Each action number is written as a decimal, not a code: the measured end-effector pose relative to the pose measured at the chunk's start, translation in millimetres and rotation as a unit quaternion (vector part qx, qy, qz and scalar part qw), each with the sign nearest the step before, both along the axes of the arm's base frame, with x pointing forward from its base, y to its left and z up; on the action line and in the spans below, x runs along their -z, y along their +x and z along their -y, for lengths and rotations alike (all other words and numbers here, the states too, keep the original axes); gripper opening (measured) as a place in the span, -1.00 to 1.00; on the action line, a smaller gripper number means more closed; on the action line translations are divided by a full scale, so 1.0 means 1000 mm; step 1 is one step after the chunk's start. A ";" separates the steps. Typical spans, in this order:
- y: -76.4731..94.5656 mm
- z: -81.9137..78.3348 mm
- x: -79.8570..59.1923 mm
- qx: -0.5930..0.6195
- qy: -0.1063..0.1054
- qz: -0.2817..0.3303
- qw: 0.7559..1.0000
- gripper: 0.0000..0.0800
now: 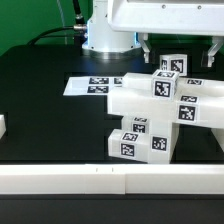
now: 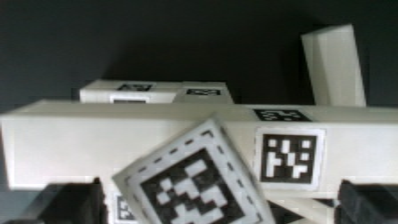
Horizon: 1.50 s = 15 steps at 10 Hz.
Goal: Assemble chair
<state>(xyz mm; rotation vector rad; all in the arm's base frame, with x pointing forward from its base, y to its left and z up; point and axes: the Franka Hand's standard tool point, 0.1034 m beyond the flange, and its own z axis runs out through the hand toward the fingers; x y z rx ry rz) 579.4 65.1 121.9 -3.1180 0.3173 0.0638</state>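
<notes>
The chair [image 1: 160, 115], partly assembled, stood on the black counter [image 1: 40, 110] toward the exterior view's right: chunky white blocks with black-and-white tags stacked and crossing, a low block in front and a long horizontal bar running off to the exterior view's right. The marker board [image 1: 95, 86] lay flat just behind and to the exterior view's left of it.

The hand [image 1: 178, 47] hung directly above the assembly, fingers [image 1: 146, 45] pointing down, spread wide and closed on nothing. One finger was visible at each side of the topmost tagged block; clear air showed between the fingertips and the parts. Touching or not at the far finger: could not tell for certain.

Key relation: the chair lay straight below the hand, not off to a side. In the wrist view a broad white bar [image 2: 107, 125] crossed the picture, its long axis running parallel to the line between the two fingers, with a tilted tagged piece [image 2: 196, 185] nearest the camera and an upright slat [image 2: 334, 65] beyond.

Judgement: a next grasp on the topmost tagged block would call for no quarter turn of the hand, just a straight descent, the fingers straddling the block. The tilted piece appeared unseated; risk of nudging it on descent.
</notes>
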 end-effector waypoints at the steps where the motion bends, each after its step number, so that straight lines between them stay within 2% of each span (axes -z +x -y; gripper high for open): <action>1: 0.000 0.000 0.001 -0.028 0.000 0.003 1.000 0.62; 3: -0.001 0.000 0.002 -0.094 0.002 0.003 0.996 0.62; 6: -0.001 0.001 0.003 -0.101 0.002 0.003 0.995 0.62; 7: -0.001 0.001 0.003 -0.101 0.002 0.003 0.995 0.03; 8: -0.001 0.002 0.003 -0.101 0.002 0.003 0.995 0.03; 9: -0.001 0.002 0.003 -0.101 0.002 0.003 0.995 -0.27; 12: -0.001 0.002 0.003 -0.074 0.004 0.002 0.997 -0.27; 15: 0.000 0.007 0.003 0.100 0.029 -0.001 0.995 -0.27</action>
